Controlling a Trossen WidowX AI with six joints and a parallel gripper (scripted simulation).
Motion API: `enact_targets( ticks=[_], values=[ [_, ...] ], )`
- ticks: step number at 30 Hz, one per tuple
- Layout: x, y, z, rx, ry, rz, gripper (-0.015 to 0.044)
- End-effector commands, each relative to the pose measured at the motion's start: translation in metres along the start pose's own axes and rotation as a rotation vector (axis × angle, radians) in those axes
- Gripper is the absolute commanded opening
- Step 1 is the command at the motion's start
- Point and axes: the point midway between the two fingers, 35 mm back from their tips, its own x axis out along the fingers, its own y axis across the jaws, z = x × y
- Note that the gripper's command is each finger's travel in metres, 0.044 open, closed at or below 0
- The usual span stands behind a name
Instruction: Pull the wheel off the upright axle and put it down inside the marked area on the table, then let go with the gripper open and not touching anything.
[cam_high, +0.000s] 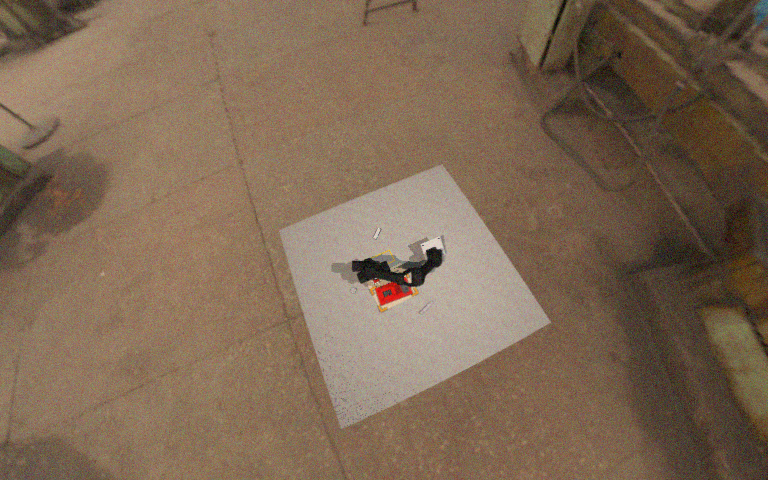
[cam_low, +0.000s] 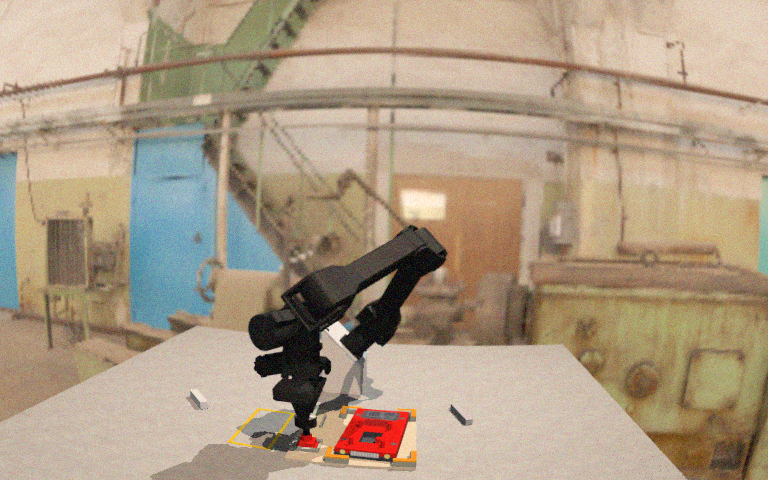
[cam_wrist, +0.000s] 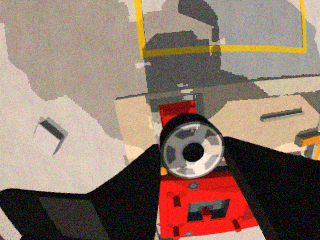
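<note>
The arm (cam_low: 345, 283) bends down near the table's (cam_low: 538, 396) middle, its gripper (cam_wrist: 194, 160) clamped on the wheel (cam_wrist: 192, 151), which sits over the red base (cam_low: 308, 441), just beside the yellow-marked area (cam_low: 261, 428).

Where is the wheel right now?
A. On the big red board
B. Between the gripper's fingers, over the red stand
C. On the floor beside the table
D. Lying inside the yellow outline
B: the gripper is shut on the wheel, above the red stand; the yellow outline lies beyond it.
</note>
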Motion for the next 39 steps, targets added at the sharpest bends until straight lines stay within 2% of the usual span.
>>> enact_targets(
  ticks=[1,39],
  values=[
    [-0.004,0.0,0.001,0.001,0.0,0.003,0.0],
    [-0.017,0.0,0.001,0.004,0.0,0.004,0.0]
  ],
)
